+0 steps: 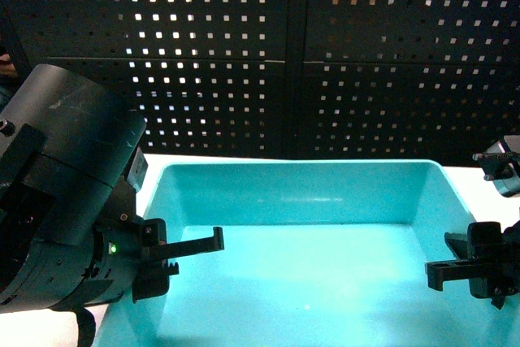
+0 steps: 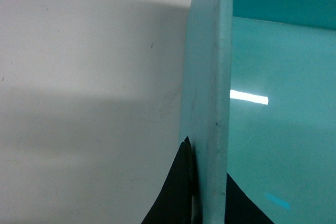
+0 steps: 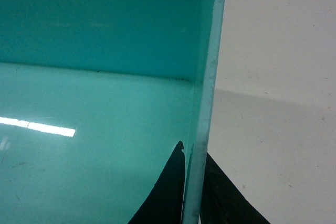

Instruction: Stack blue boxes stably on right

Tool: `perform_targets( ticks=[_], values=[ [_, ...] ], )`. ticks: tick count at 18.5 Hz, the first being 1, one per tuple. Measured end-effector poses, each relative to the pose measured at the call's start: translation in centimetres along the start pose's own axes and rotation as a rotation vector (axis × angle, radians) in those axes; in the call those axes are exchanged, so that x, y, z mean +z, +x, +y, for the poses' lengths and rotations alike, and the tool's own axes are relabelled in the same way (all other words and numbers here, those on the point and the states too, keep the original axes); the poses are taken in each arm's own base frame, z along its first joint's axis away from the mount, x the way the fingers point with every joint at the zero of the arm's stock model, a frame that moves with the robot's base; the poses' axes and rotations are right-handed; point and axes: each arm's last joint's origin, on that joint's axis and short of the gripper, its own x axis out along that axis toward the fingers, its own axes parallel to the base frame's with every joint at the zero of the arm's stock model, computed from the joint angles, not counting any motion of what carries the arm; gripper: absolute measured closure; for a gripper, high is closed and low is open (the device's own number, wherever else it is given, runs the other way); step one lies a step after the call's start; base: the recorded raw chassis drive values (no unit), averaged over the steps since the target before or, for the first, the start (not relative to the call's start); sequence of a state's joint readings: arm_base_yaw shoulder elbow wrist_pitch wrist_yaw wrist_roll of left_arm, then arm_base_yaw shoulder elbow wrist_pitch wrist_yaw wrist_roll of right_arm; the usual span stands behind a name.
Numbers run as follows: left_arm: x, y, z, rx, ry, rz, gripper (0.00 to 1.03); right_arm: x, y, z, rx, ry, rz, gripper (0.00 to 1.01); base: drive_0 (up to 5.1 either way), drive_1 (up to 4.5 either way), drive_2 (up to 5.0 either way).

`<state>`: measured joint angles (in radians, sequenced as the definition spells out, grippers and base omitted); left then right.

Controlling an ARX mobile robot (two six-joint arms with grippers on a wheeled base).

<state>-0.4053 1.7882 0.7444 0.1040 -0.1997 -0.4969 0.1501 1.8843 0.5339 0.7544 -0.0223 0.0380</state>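
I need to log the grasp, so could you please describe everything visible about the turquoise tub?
The light turquoise rectangular plastic tub is shallow, with smooth sloping walls, a flat rim and a glossy, empty inside. It sits upright over the white table. The left gripper straddles its left wall and the right gripper its right wall, one finger inside, one outside.

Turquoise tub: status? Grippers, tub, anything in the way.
Left gripper astride the turquoise tub left wall, right gripper astride the right wall. The right one is clamped; whether the left one is can't be told. Tub interior bare, white tabletop alongside. No obstruction seen.
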Motion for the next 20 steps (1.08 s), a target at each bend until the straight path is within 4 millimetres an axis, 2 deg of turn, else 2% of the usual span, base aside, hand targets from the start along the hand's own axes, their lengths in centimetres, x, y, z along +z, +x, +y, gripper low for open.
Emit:
perform_targets(
  ticks=[3, 8, 10, 13, 14, 15, 16, 17, 18, 19, 20],
  values=[
    [0.4, -0.6, 0.0, -0.014, 0.031, -0.031, 1.01, 0.4, -0.4, 0.0, 0.0, 0.006, -0.008, 0.94, 0.0, 0.0, 0.0],
    [2.9, -2.3, -0.1, -0.044, 0.071, -0.164, 1.01, 3.9, -1.4, 0.0, -0.006, 0.011, -0.136, 0.94, 0.0, 0.0, 0.0],
    [4.6, -3.2, -0.3, -0.063, 0.081, -0.221, 1.01, 5.7, -2.1, 0.0, -0.006, 0.016, -0.177, 0.94, 0.0, 0.0, 0.0],
    [7.7, -5.3, -0.7, -0.107, 0.084, -0.314, 1.01, 9.8, -3.5, 0.1, -0.019, 0.009, -0.303, 0.94, 0.0, 0.0, 0.0],
    [9.4, -6.6, -0.9, -0.134, 0.089, -0.358, 1.01, 11.7, -4.3, 0.0, -0.025, 0.005, -0.343, 0.94, 0.0, 0.0, 0.0],
    [12.2, -9.2, -1.3, -0.191, 0.094, -0.456, 1.01, 15.1, -6.0, -0.3, -0.032, 0.008, -0.424, 0.94, 0.0, 0.0, 0.0],
    [15.9, -14.1, -2.3, -0.269, 0.114, -0.606, 1.01, 20.5, -9.6, -0.8, -0.033, 0.007, -0.593, 0.94, 0.0, 0.0, 0.0],
    [16.5, -15.6, -2.7, -0.29, 0.127, -0.665, 1.01, 21.8, -10.9, -0.9, -0.038, 0.005, -0.648, 0.94, 0.0, 0.0, 0.0],
    [16.6, -16.3, -2.9, -0.294, 0.134, -0.695, 1.01, 22.4, -11.5, -0.9, -0.039, -0.001, -0.672, 0.94, 0.0, 0.0, 0.0],
    [16.6, -16.8, -3.1, -0.285, 0.152, -0.726, 1.01, 22.6, -11.9, -1.0, -0.046, 0.001, -0.679, 0.94, 0.0, 0.0, 0.0],
    [16.1, -16.3, -3.2, -0.264, 0.176, -0.749, 1.01, 22.5, -11.9, -1.0, -0.051, 0.001, -0.684, 0.94, 0.0, 0.0, 0.0]
  ],
)
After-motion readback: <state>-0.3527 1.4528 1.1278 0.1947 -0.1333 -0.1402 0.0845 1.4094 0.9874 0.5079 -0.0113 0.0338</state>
